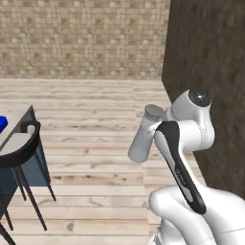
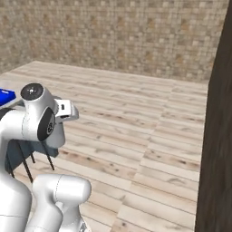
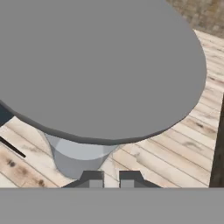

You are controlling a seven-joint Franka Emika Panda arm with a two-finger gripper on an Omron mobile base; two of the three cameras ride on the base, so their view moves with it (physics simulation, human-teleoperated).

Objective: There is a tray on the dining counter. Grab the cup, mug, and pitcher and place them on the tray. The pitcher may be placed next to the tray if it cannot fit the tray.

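With the gripper [image 3: 111, 178] clenched on the grey pitcher [image 3: 94, 78] filling the frame's upper half, we should keep it upright while carrying toward the tray [image 2: 6, 96] at far left.

My base views are evenly and softly lit, with no clear source and no glare; the wooden floor [image 1: 95, 124] carries hardly any shadow. The tiled wall [image 1: 81, 38] looks coarse and slightly blurred, and the dark panel [image 1: 210, 62] stays dim. From my hand, the pitcher [image 3: 87, 78] sits so close it reads as flat grey, shaded only underneath
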